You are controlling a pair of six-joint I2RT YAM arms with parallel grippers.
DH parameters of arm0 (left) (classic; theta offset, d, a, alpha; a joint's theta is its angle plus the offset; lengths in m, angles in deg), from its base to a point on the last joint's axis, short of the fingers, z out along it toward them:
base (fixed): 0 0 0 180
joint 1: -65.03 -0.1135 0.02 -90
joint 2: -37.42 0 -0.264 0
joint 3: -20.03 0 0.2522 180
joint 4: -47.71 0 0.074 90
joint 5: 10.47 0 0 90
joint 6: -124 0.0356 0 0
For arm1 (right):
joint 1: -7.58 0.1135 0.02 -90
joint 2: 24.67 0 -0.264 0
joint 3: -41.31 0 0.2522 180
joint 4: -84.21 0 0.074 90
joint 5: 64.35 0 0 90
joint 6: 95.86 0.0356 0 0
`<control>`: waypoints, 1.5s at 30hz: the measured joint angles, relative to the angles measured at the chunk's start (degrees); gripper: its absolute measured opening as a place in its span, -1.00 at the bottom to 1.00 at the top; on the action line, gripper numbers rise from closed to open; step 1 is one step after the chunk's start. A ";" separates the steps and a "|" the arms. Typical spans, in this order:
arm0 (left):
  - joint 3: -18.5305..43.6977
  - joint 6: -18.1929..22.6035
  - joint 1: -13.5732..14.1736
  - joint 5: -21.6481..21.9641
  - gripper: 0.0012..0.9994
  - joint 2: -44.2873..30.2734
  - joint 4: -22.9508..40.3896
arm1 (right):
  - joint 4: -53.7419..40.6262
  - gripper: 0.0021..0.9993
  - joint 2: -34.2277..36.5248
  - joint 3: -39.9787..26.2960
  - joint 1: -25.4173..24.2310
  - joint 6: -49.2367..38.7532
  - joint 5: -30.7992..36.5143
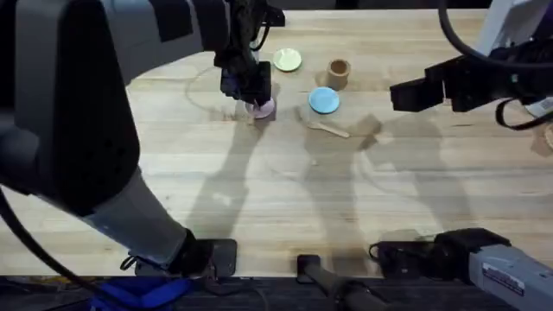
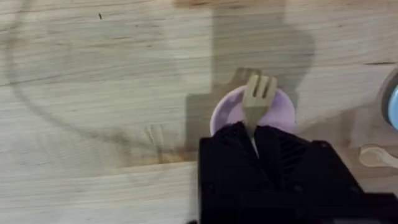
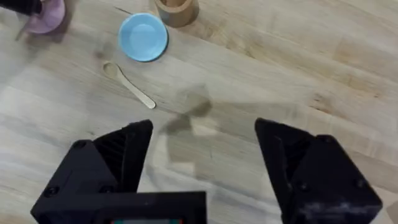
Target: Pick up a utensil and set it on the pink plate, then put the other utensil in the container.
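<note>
My left gripper [image 1: 251, 97] hangs right over the pink plate [image 1: 264, 109] at the back of the table, shut on the wooden fork [image 2: 257, 99]. In the left wrist view the fork's tines stick out past my black fingers [image 2: 236, 149] above the pink plate [image 2: 227, 112]. The wooden spoon [image 1: 328, 130] lies flat on the table just in front of the light blue plate [image 1: 324, 100]. The brown cup [image 1: 338, 72] stands behind that plate. My right gripper [image 3: 199, 149] is open and empty, held above the table at the right [image 1: 406, 93], with the spoon [image 3: 127, 84] some way beyond it.
A pale yellow plate [image 1: 287, 60] sits at the back between the pink plate and the cup. The blue plate [image 3: 143, 36] and cup [image 3: 177, 10] stand close together. Bare wooden table [image 1: 285, 207] stretches across the middle and front.
</note>
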 joint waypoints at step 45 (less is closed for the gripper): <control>2.23 9.59 0.00 -1.30 0.99 20.84 10.94 | 0.00 1.00 0.00 0.00 0.00 0.00 0.00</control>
